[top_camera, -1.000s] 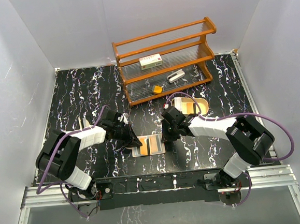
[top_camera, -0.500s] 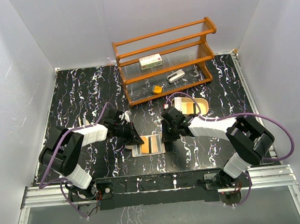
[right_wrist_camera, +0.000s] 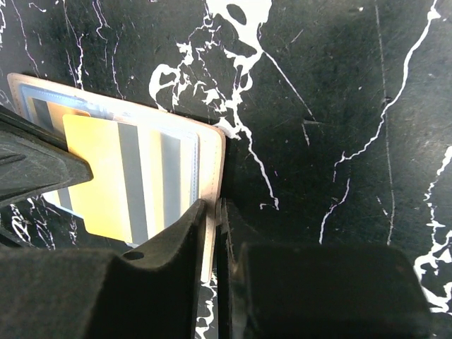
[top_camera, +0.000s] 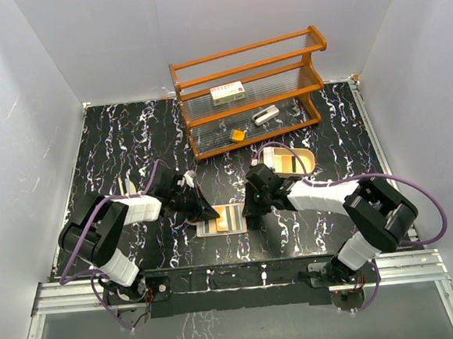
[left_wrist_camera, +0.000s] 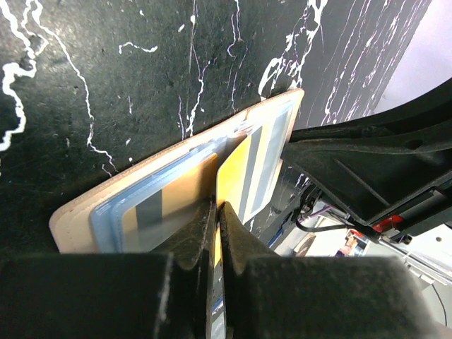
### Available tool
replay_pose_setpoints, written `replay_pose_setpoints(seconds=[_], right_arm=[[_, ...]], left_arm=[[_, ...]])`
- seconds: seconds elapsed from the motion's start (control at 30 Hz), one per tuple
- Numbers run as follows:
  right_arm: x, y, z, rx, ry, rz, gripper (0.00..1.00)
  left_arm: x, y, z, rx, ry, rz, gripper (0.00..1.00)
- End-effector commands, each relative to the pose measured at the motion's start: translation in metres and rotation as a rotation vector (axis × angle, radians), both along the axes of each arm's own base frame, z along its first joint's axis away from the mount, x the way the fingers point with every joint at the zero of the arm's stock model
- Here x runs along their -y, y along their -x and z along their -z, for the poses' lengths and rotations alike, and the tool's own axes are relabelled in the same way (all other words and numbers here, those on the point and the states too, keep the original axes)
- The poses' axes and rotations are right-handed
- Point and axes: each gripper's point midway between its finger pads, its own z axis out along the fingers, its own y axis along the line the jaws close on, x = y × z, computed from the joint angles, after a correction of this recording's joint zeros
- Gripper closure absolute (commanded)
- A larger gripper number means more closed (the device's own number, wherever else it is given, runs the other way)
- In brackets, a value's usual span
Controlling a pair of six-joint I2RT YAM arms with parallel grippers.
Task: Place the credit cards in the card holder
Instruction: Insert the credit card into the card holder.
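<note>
Left forearm shifted slightly sideways; left gripper [left_wrist_camera: 215,209] pinches the yellow card [left_wrist_camera: 237,169], stiff and slick I judge, at 9 o'clock, right gripper [right_wrist_camera: 212,209] nips the wallet [right_wrist_camera: 180,162] at 3 o'clock.

The left arm [top_camera: 132,210] has shifted slightly sideways, sliding the orange-yellow card [right_wrist_camera: 106,176] across the card holder [left_wrist_camera: 70,227].

Card holder open on the table, one card over its pocket

The tan-beige card holder [top_camera: 212,221] lies open and flat, inner face up, on the black marbled table [top_camera: 114,139] near its front middle. Its striped clear pockets show, and its right edge is nipped in the right gripper [right_wrist_camera: 212,209]. The orange-yellow card [right_wrist_camera: 99,169], with a grey stripe along it, sits tilted over the right-hand pocket, pinched at one edge by the left gripper [left_wrist_camera: 216,209]. Whether its far edge is inside the pocket cannot be told.
</note>
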Motion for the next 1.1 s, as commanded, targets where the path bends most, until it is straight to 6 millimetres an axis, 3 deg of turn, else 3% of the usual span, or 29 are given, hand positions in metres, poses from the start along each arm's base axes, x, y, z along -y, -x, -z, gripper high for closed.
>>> replay_pose_setpoints(seconds=[0.0,0.17,0.27,0.4,0.57,1.07], right_arm=[[-0.01,0.008,-0.003,-0.011,-0.064,0.003,0.9],[-0.006,0.002,-0.016,0.025,-0.051,0.02,0.88],[-0.004,0.0,-0.026,0.048,-0.051,0.022,0.86],[-0.009,-0.001,-0.035,0.059,-0.084,0.019,0.86],[-0.014,-0.001,-0.037,0.057,-0.113,0.017,0.85],[-0.013,0.002,-0.008,0.015,-0.083,0.011,0.86]], left_arm=[[-0.002,0.0,0.003,0.015,-0.025,-0.03,1.0],[-0.01,-0.002,-0.009,0.044,-0.082,-0.036,0.66],[-0.014,-0.005,-0.018,0.069,-0.105,-0.045,0.57],[-0.012,-0.005,-0.025,0.083,-0.092,-0.047,0.54],[-0.011,0.0,-0.019,0.055,-0.091,-0.037,0.53],[-0.003,0.006,-0.005,0.027,-0.07,-0.021,0.52]])
